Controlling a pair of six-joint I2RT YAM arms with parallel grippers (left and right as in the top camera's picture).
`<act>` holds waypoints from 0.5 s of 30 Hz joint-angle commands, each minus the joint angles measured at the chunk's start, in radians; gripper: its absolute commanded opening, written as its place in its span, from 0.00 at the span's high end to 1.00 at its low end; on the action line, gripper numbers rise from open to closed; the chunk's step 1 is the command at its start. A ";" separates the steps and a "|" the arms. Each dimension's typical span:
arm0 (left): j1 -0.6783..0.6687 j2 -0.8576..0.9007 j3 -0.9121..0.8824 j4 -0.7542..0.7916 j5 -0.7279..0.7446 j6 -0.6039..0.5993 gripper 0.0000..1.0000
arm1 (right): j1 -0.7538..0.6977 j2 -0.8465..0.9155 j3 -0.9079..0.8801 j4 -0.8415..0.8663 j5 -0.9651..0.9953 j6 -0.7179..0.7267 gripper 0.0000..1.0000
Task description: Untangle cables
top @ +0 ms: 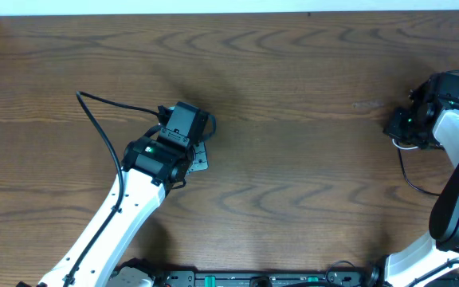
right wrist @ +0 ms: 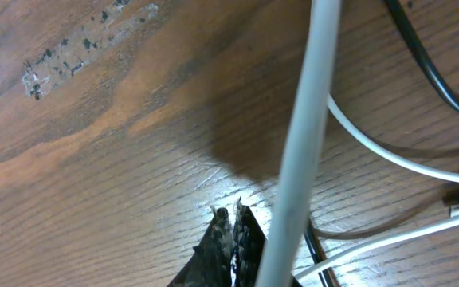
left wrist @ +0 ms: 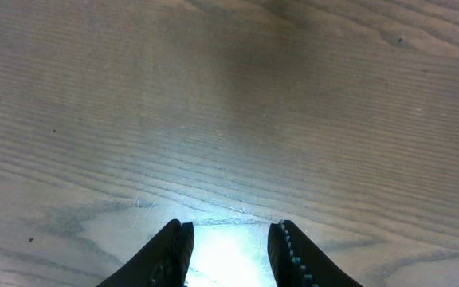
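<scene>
Cables point(right wrist: 297, 159), one white and one black point(right wrist: 435, 82), lie at the table's point(top: 293, 96) 3 o'clock edge, just beside the right gripper point(right wrist: 234, 219). It is clenched tip to tip with no cord visibly pinched, its arm sharply bent. Toward 9 o'clock the left arm stretches in, and the left gripper point(left wrist: 229, 239) points down at the wood, partly released and empty.

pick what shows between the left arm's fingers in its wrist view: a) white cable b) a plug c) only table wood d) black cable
c: the left fingers stand apart over the table, with only lit wood grain in the gap.
</scene>
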 commanded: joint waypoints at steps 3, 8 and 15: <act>0.000 0.008 -0.009 -0.006 -0.002 0.002 0.64 | -0.001 -0.005 0.004 -0.009 -0.010 0.003 0.99; 0.000 0.008 -0.009 -0.006 -0.002 0.002 0.64 | -0.001 -0.005 0.004 -0.020 -0.009 0.003 0.82; 0.000 0.008 -0.009 -0.007 -0.003 0.002 0.64 | -0.001 -0.013 0.005 -0.061 0.037 0.003 0.72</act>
